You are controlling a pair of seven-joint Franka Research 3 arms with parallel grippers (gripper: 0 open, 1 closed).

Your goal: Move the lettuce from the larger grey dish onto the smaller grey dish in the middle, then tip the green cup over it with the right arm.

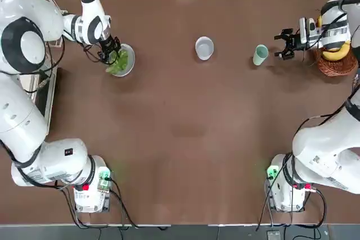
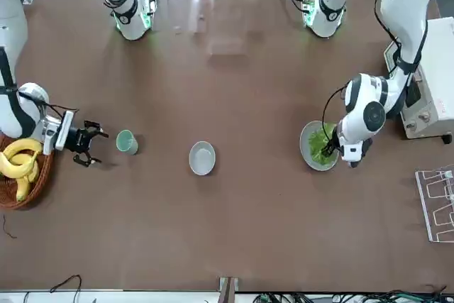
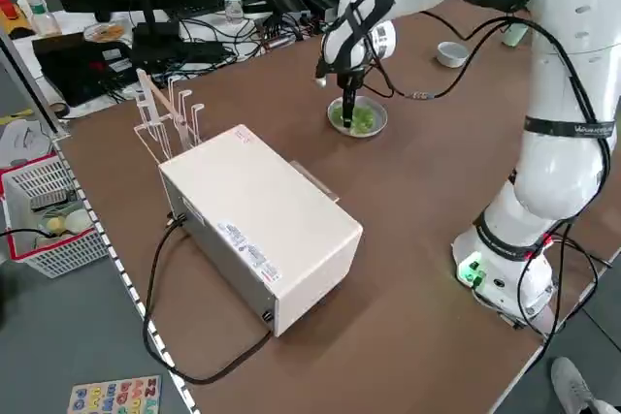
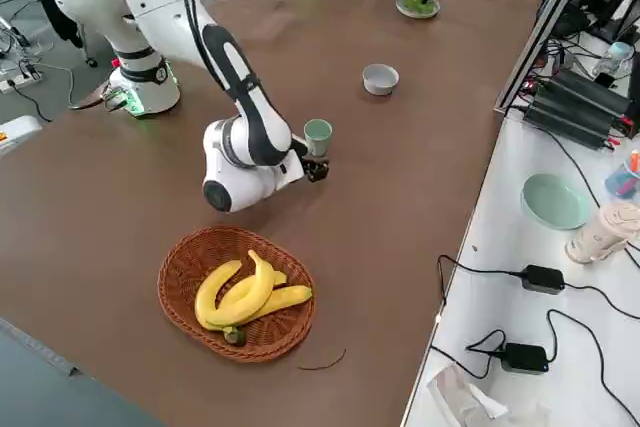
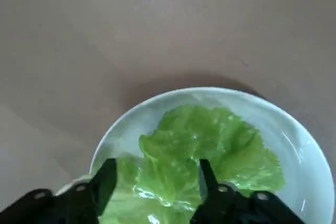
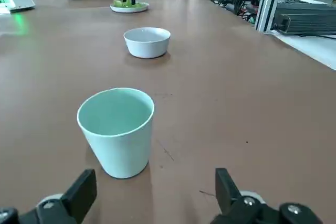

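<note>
- I have my left gripper (image 5: 158, 163) down over the larger grey dish (image 5: 311, 182), its fingers apart, with the lettuce (image 5: 210, 148) showing between and beyond them; I can't tell whether either finger touches a leaf.
- The lettuce lies on that dish, at the left of the table. From the top view I read its long axis as running roughly away from the robot, the near end slanting left and reaching the rim.
- My right gripper (image 6: 156, 176) is open and holds nothing, low at the robot's right side of the table, fingers pointing toward the green cup (image 6: 118, 140).
- The cup stands upright just off those fingertips, mouth up, long axis vertical.
- The smaller grey dish (image 6: 147, 45) sits between cup and larger dish, opening upward.
- My left wrist view gives me the ruffled leaves and the gap between the fingers; in the top view the gripper hides part of them.
- The right side view shows me the whole basket (image 4: 180, 292) of bananas (image 4: 240, 295), partly covered by the right arm in the top view.
- Only part of the white box (image 3: 262, 225) enters the front view; the left side view shows its broad top.
</note>
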